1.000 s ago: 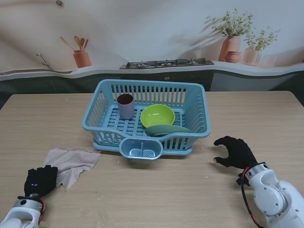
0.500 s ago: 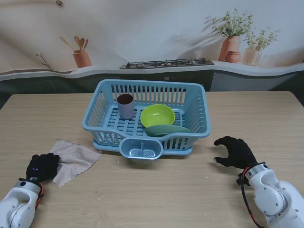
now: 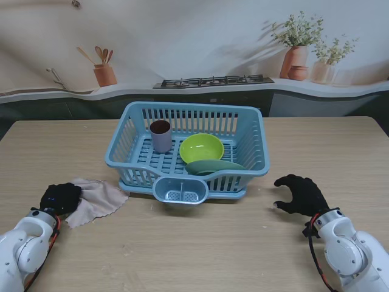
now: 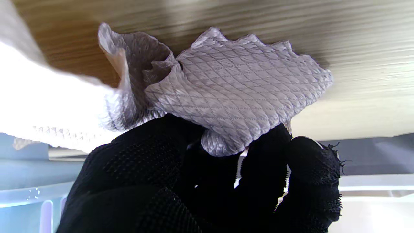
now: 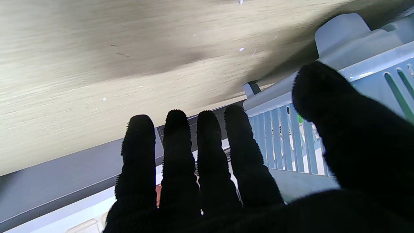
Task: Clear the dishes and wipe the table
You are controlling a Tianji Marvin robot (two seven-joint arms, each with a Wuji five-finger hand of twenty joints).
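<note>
The left hand point(image 3: 60, 198) grips the beige cloth point(image 3: 96, 200) on the table point(image 3: 200, 243), just left of the blue dish rack point(image 3: 187, 152). The right hand point(image 3: 301, 194) hovers spread and holding nothing, right of the rack.

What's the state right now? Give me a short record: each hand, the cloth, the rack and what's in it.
left hand: shut on the cloth, at its near-left edge
cloth: beige, rumpled, on the table left of the rack
right hand: open, holding nothing, right of the rack
rack: blue, mid-table
in rack: cup, green bowl, plate
table: no dishes visible outside the rack
</note>
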